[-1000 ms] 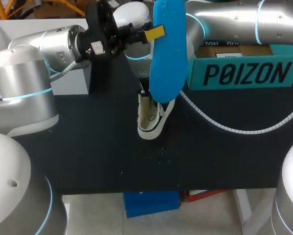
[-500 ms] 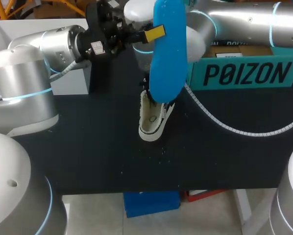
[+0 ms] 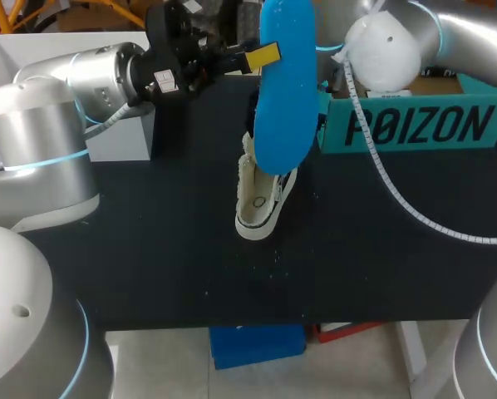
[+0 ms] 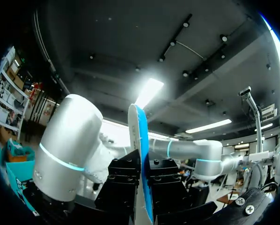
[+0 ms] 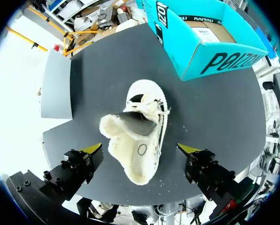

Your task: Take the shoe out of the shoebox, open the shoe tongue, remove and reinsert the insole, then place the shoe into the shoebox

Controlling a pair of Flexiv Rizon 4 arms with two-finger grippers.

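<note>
The left gripper (image 4: 142,180) pinched the blue foam insole (image 4: 138,136) upright. The right gripper (image 5: 142,150) hung spread above the white fleece-lined shoe (image 5: 130,164).

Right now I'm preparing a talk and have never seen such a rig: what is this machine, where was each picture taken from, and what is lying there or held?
It is a robot with two arms, each ending in a two-fingered gripper. One picture looks down from above and behind it; the two round ones come from cameras on its wrists. On the black table lies a white shoe, near an open teal shoebox. The left gripper holds a blue insole upright. The right gripper hangs open above the shoe.
</note>
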